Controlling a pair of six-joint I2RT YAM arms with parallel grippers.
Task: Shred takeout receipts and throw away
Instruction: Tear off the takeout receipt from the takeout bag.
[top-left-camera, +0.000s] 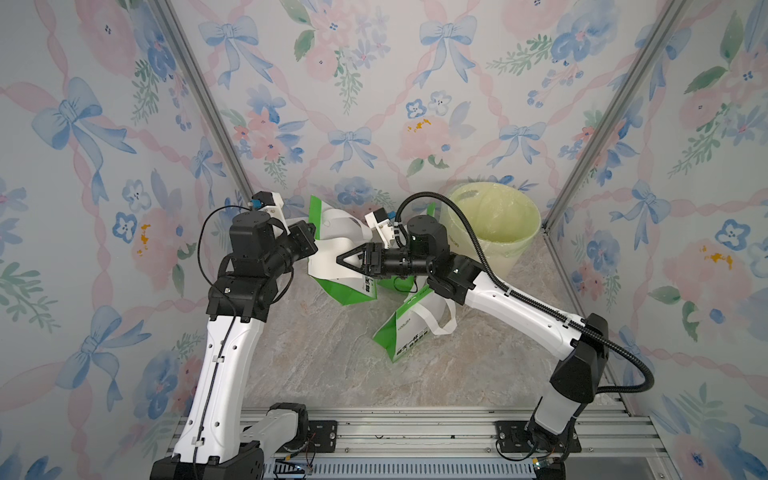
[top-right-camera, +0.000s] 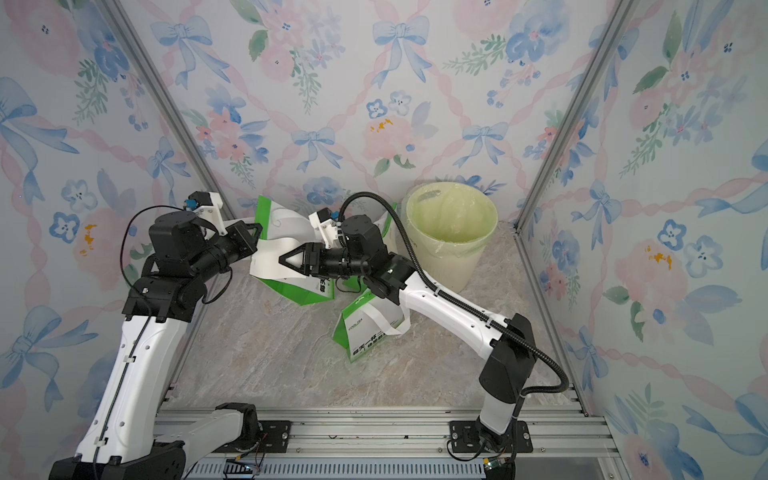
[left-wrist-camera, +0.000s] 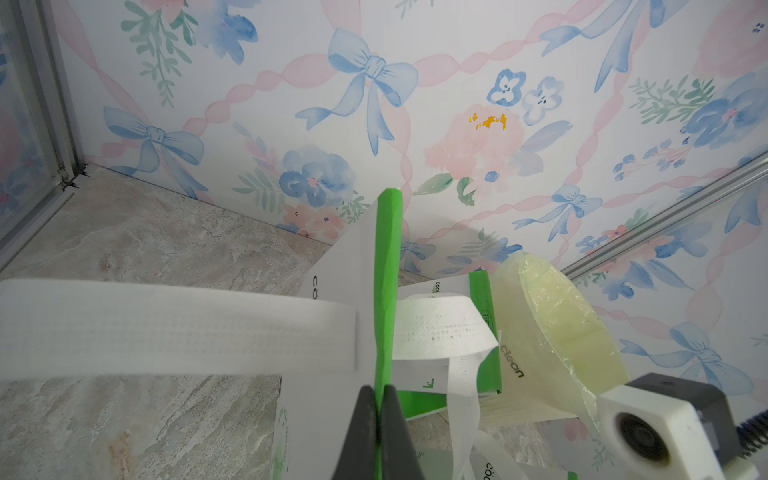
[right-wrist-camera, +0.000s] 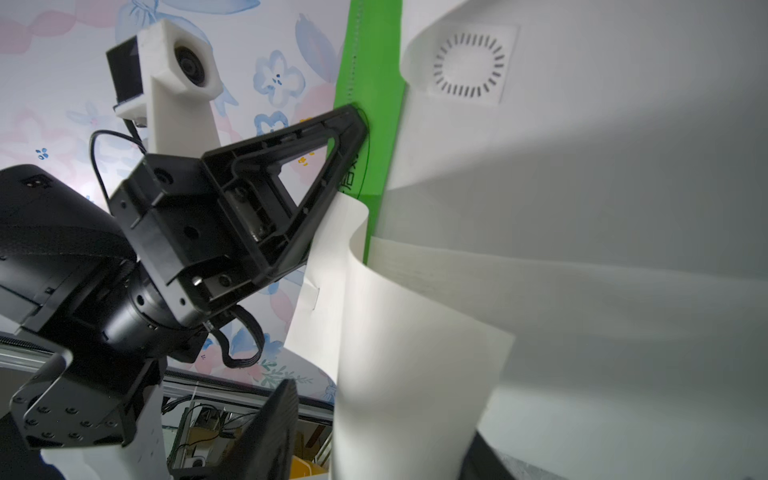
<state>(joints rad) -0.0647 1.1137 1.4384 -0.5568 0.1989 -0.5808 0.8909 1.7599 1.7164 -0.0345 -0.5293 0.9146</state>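
A green-and-white bag (top-left-camera: 353, 291) stands raised at the back of the table. My left gripper (left-wrist-camera: 378, 388) is shut on its green side edge (left-wrist-camera: 386, 249), seen in a top view too (top-left-camera: 311, 229). A smooth, curled white slip (right-wrist-camera: 415, 374), a takeout receipt by its look, hangs down the bag's front (top-left-camera: 326, 264). My right gripper (right-wrist-camera: 382, 411) is open around that slip, one finger (right-wrist-camera: 270, 432) well apart from it. From above, the right gripper (top-left-camera: 340, 259) points left at the slip. The bag's white loop handles (left-wrist-camera: 166, 328) arch nearby.
A second bag (top-left-camera: 409, 332) lies on its side on the marble table (top-left-camera: 316, 365), under the right forearm. A pale yellow lined bin (top-left-camera: 490, 224) stands at the back right, close behind the right wrist. Patterned walls close in on three sides.
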